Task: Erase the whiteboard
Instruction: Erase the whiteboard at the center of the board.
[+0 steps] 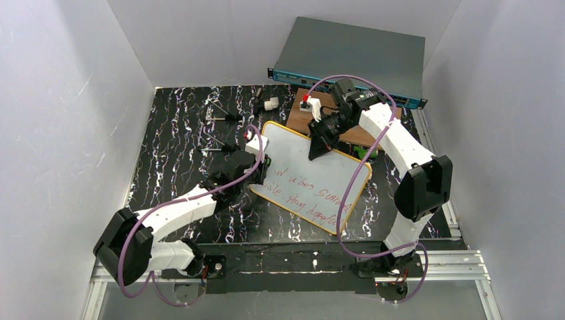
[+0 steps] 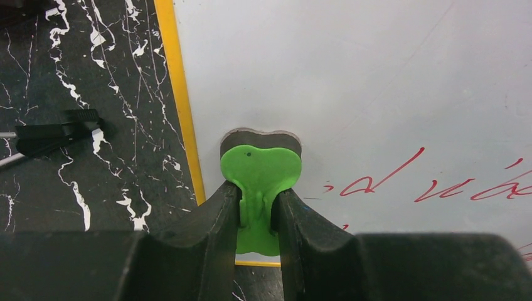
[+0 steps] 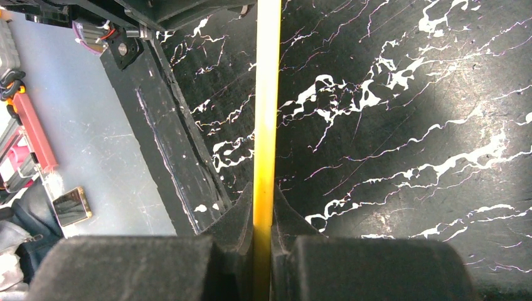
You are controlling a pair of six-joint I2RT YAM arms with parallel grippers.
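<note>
Bright, diffuse light from above, all 3 views; shadows soft, faint. Close-up whiteboard (image 2: 376,75) reads greyish. Wrist cams: nearest foreground blurred, rest sharp. Faint sheen on table (image 3: 439,113), rt wrist cam.

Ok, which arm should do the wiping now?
Left. The left gripper holds the green eraser on the whiteboard beside the red writing; the right gripper is clamped on its yellow frame.

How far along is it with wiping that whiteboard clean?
Done: the right tool is clamped on the whiteboard at its yellow edge, and the left tool grips a green eraser, whose pad seems to rest on a blank corner of the board. In hand: the wiping, apparently just starting. Left: the red writing across the board, only its start at the left visibly rubbed out.
</note>
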